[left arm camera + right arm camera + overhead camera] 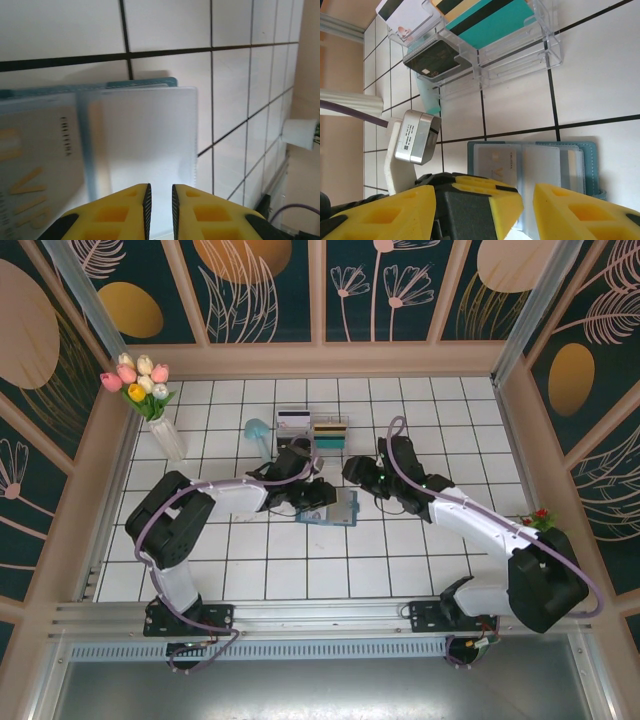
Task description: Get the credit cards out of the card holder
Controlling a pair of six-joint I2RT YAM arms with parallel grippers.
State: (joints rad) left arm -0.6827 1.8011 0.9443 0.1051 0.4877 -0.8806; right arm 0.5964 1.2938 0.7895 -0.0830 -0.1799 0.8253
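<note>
The card holder [342, 508] lies open on the tiles, teal-edged with clear sleeves [145, 130]. A pale credit card marked VIP [497, 165] sits in one sleeve [35, 165]. The sleeve beside it looks blank white. My left gripper [160, 192] hovers low over the holder's middle, its jaws a narrow gap apart with nothing between them. My right gripper [485, 192] stands about half open well above the tiles, behind and to the right of the left gripper's fingers. More credit cards, one white [402, 12], one teal [490, 20] and one dark [432, 57], stand in a clear box.
The clear two-compartment box [315, 428] stands just behind the holder, with a small teal object [257, 430] to its left. A vase of tulips [150, 400] is at the back left. A small red-flowered plant [540, 518] sits by the right wall.
</note>
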